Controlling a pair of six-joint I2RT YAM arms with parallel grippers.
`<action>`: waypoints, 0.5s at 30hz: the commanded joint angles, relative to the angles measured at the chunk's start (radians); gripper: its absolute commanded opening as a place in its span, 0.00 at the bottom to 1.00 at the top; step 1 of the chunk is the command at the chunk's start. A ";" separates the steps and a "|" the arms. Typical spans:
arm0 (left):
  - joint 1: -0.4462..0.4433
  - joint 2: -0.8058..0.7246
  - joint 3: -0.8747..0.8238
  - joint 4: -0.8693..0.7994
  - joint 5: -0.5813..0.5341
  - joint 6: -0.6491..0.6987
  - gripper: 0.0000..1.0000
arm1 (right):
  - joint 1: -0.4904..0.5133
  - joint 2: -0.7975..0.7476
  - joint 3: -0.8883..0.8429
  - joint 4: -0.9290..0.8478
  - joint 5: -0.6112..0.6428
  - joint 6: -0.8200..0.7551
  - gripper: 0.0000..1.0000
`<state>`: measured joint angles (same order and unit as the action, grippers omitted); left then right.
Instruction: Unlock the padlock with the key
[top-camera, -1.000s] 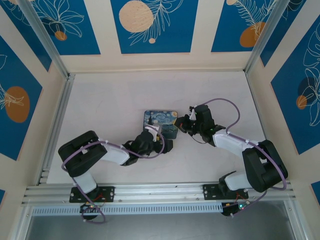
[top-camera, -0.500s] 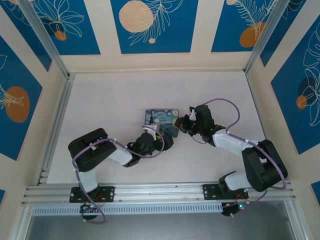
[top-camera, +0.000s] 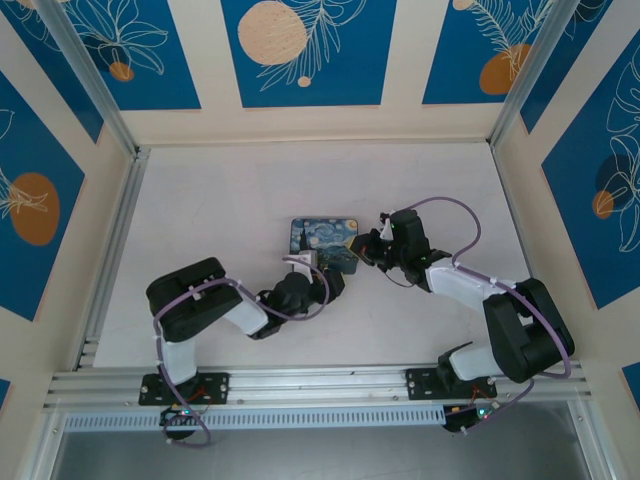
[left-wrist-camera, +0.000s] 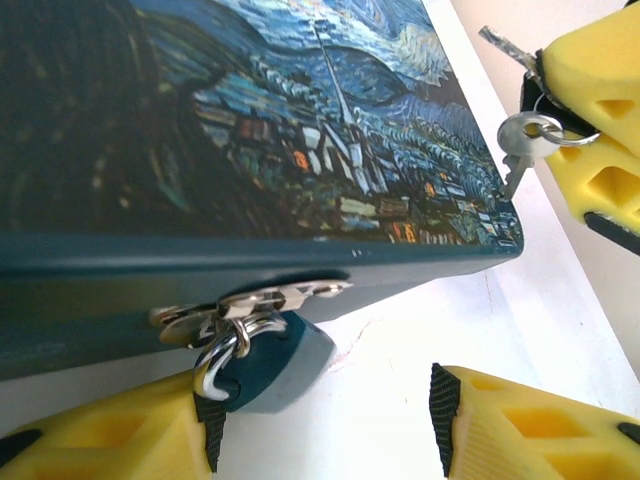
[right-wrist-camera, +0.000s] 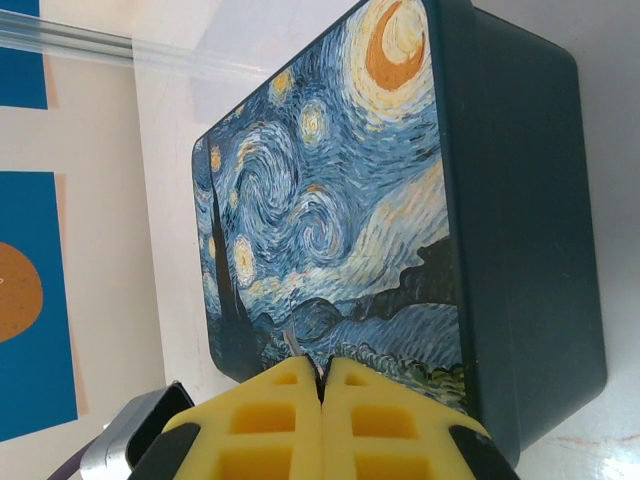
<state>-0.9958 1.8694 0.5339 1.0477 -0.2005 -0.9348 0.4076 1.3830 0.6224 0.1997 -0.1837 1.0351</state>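
The teal padlock (left-wrist-camera: 272, 362) hangs by its metal shackle from the hasp on the near side of the painted tin (left-wrist-camera: 300, 120). My left gripper (left-wrist-camera: 325, 420) is open around it. Its left finger (left-wrist-camera: 110, 430) touches the padlock's body, while the right finger stands well apart. My right gripper (right-wrist-camera: 322, 375) is shut on the key (right-wrist-camera: 295, 345), whose thin blade pokes out over the tin's lid. In the left wrist view the key (left-wrist-camera: 497, 40) sticks out of the right gripper (left-wrist-camera: 545, 95), and a second key dangles from its ring. From above, both grippers (top-camera: 338, 278) (top-camera: 368, 250) meet at the tin's near right corner.
The painted tin (top-camera: 320, 232) lies mid-table on the white surface. Aluminium rails run along the left side and the near edge. Blue-and-cream patterned walls enclose the table.
My left arm has pushed in toward the tin's near side and its jaws have narrowed around the padlock. The right arm has stayed put, still shut on the key.
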 joint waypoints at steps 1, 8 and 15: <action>-0.015 0.030 0.019 0.016 -0.047 -0.042 0.57 | -0.008 0.016 -0.001 0.009 -0.007 -0.024 0.00; -0.022 0.097 0.020 0.040 -0.135 -0.135 0.54 | -0.010 0.017 -0.006 0.010 -0.008 -0.022 0.00; -0.031 0.115 0.038 -0.017 -0.207 -0.190 0.45 | -0.015 0.015 -0.007 0.009 -0.009 -0.020 0.00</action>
<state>-1.0149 1.9438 0.5674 1.1133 -0.3519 -1.0779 0.3988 1.3972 0.6224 0.2012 -0.1837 1.0351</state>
